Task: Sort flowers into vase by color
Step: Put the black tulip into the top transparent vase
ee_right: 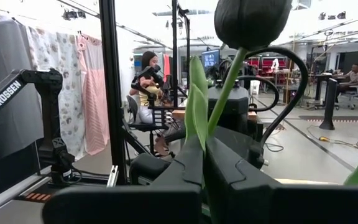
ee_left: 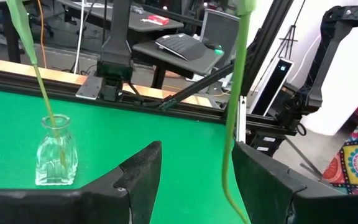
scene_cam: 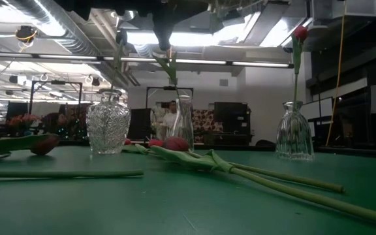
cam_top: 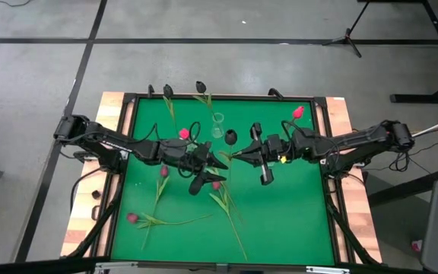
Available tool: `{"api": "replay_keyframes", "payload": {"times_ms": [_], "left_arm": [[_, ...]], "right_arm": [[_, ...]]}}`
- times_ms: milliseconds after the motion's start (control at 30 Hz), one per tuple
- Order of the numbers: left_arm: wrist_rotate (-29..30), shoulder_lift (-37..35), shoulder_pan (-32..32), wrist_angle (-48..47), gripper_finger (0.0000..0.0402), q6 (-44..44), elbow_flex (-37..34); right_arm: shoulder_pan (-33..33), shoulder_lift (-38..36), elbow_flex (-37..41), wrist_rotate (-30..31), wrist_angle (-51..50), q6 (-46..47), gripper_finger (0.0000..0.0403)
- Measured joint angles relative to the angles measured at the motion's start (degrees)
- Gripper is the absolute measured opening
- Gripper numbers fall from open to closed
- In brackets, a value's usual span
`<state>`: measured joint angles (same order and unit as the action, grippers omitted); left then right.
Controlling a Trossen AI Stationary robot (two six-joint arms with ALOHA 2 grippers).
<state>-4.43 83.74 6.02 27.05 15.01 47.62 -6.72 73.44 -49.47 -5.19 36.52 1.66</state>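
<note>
My right gripper is shut on a near-black tulip. In the left wrist view the tulip's stem runs down between the open fingers of my left gripper, close to one finger. Whether it touches that finger I cannot tell. Three glass vases stand near the far edge: a cut-glass one, a slim one and a bell-shaped one holding a pink-red tulip. Several pink tulips lie flat on the green mat. My right gripper pinches the near-black tulip's stem below the head, between its two fingers. The fingers come in level from the table's right and lie across the stem. A leaf rises beside them. The head stands above the fingers, the stem hangs below, and the tulip is lifted clear.
Dark-headed tulips stand in the left and middle vases. A raised black frame borders the green mat. Long stems cross the near middle of the mat. People sit in the room beyond the table.
</note>
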Motion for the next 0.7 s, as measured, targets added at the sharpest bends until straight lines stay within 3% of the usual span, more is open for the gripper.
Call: {"api": "replay_keyframes", "payload": {"times_ms": [700], "left_arm": [[-1.2,0.6,0.0,-0.5,0.0194,1.3,0.0]], "right_arm": [[0.0,1.5,0.0,0.0,1.2,0.0,0.0001]]}}
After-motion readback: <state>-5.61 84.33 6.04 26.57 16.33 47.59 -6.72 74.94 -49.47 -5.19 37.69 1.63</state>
